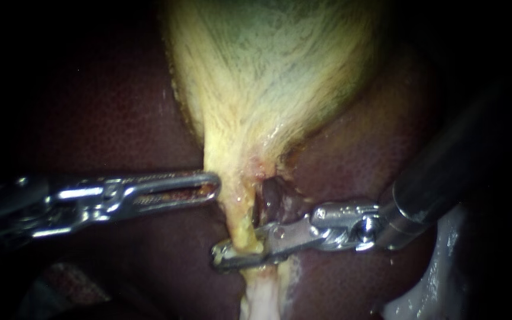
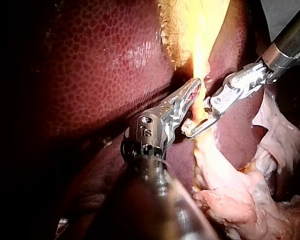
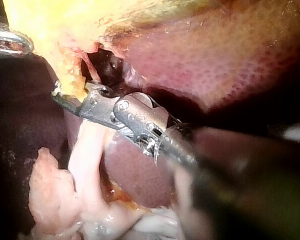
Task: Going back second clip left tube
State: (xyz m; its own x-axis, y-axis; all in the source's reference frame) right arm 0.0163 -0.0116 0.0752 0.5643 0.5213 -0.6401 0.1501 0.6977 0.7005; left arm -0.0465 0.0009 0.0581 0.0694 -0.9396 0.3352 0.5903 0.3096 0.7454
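Note:
The gallbladder (image 1: 268,71) narrows downward into a pale yellow tube (image 1: 239,216) lying on the dark red liver (image 1: 108,106). My right instrument (image 1: 232,252) comes in from the right. Its jaws straddle this tube low down, open, with a narrow gap showing at their tips (image 2: 190,129). They hide whatever sits on the tube there. My left instrument (image 1: 211,185) reaches in from the left, jaws shut and holding nothing, its tip against the tube's left side, above the right jaws. In the right wrist view the right jaws (image 3: 65,97) cross the tube (image 3: 85,145).
A dark opening (image 1: 274,198) gapes in the tissue just right of the tube. Pale loose fatty tissue (image 2: 240,200) lies below the tube's lower end. A whitish glistening patch (image 1: 440,266) sits under the right shaft.

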